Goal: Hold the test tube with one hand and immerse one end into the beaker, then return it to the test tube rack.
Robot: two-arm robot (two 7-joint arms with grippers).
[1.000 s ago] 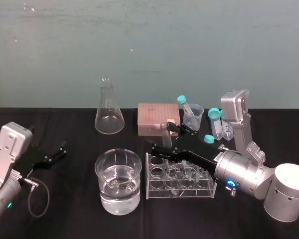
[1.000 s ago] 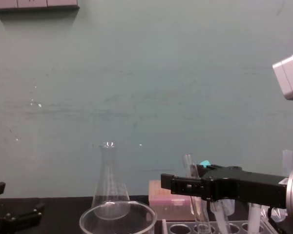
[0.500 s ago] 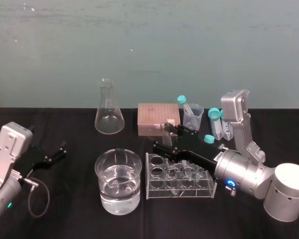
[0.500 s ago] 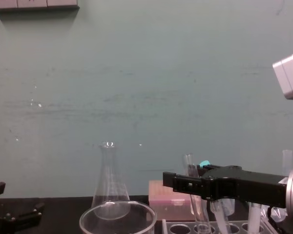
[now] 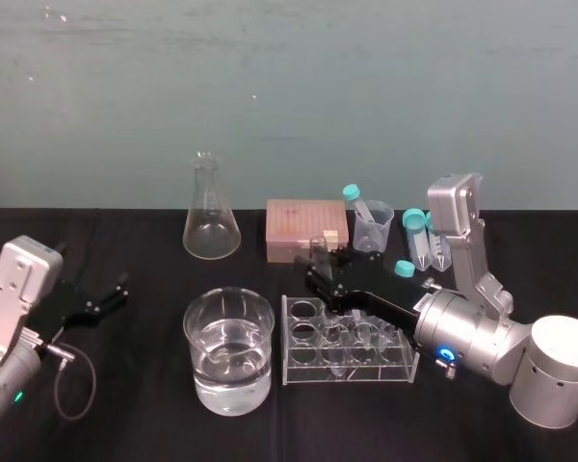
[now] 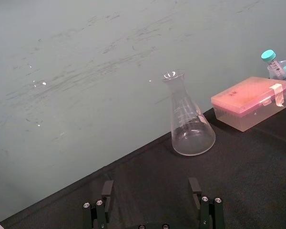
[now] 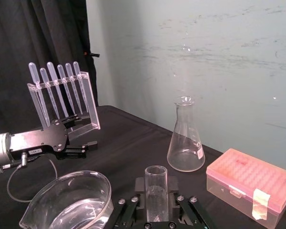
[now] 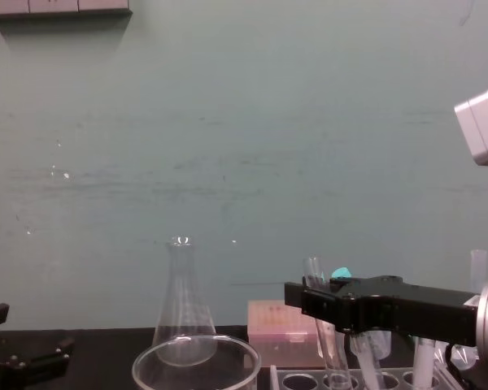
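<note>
- Now the long clear glass test tube stands in the pale plastic rack, inside the right end effector; whether it is clamped, I cannot tell.
- Wide glass beaker dip: pending or done, unclear.
- Left end effector idle, spread.

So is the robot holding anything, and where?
Yes: the right gripper pinches the test tube near its top, below the rim. The left gripper holds nothing.

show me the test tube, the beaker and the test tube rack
test tube [image 7: 156, 191]: right wrist view, upper glass wall
beaker [image 5: 228, 380]: head view, front wall
test tube rack [image 5: 301, 364]: head view, front panel
</note>
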